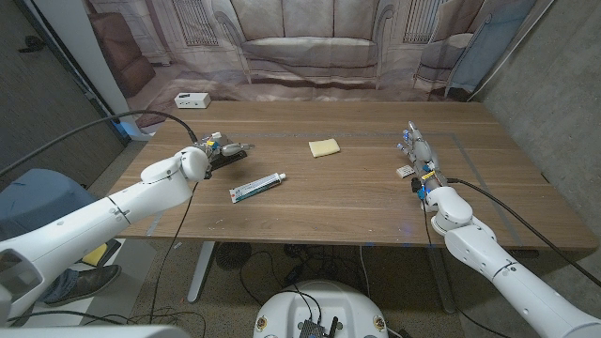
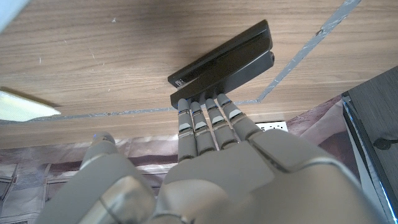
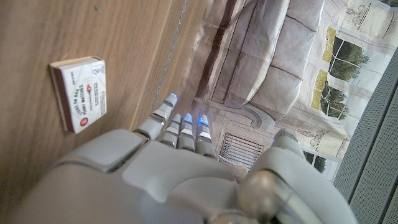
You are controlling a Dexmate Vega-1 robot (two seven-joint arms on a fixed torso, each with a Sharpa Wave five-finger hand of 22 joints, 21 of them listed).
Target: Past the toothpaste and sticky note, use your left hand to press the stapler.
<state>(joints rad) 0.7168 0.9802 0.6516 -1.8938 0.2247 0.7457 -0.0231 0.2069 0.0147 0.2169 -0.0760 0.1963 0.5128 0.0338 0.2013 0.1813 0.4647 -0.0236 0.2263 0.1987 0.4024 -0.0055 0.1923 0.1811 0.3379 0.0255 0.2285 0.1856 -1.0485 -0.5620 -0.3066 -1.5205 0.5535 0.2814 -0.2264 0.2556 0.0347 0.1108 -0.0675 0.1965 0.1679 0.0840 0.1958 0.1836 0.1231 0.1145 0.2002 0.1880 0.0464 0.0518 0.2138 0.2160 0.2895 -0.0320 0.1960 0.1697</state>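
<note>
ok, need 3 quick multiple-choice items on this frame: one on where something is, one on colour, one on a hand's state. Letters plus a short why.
1. Where does the toothpaste lie?
A. between the stapler and the sticky note, nearer the table's front edge
B. on top of the matchbox
C. in the right hand

2. What colour is the stapler?
A. red
B. black
C. white

3. What is the left hand doing?
A. gripping the toothpaste
B. holding nothing, fingers stretched out with their tips at the stapler
C. pinching the sticky note

Key: 1 A, the head view shows the tube on bare wood between the stapler and the sticky note, closer to the front. 2 B, the left wrist view shows a black body. 3 B, that view shows straight fingers reaching the stapler's near end; actual contact cannot be told.
</note>
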